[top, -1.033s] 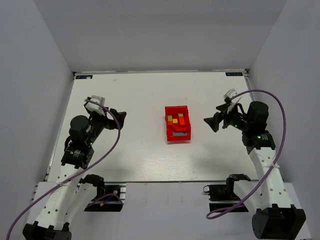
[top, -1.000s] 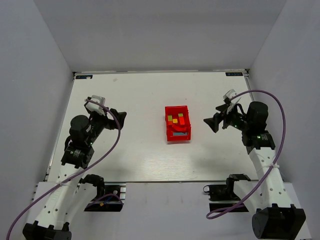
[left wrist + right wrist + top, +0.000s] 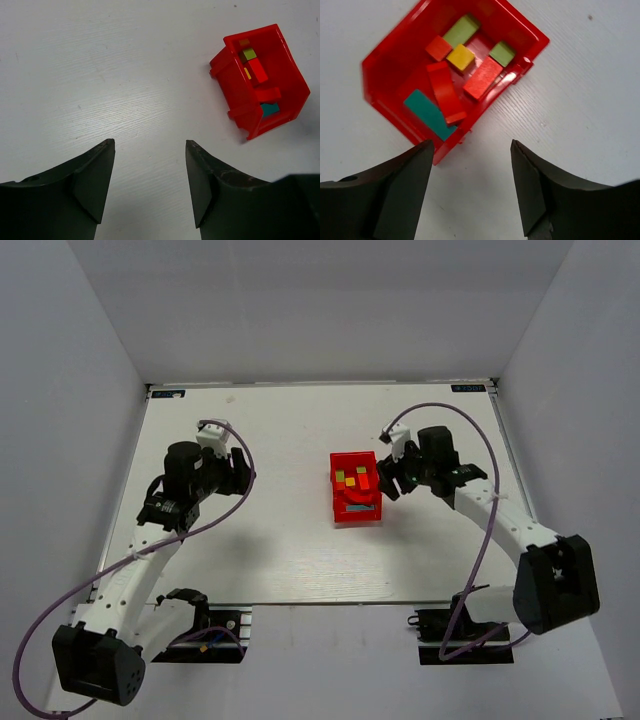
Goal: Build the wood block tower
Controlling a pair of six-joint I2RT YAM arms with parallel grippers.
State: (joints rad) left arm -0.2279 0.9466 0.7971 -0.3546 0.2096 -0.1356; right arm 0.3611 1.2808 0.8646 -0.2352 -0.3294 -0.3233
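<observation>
The wood blocks lie loose inside a red plastic bin at the middle of the table; no tower stands. The right wrist view shows a green bar, an orange cube, a yellow cube, a green cube, a red bar, a red arch and a teal bar. My right gripper hangs open just right of the bin, holding nothing. My left gripper is open over bare table, well left of the bin.
The white table is walled in by grey panels on three sides. Purple cables loop from both arms above the table.
The right arm has swung left and now sits close beside the bin. The left arm has come down a little, still well left of the bin. The bin and blocks have not moved.
</observation>
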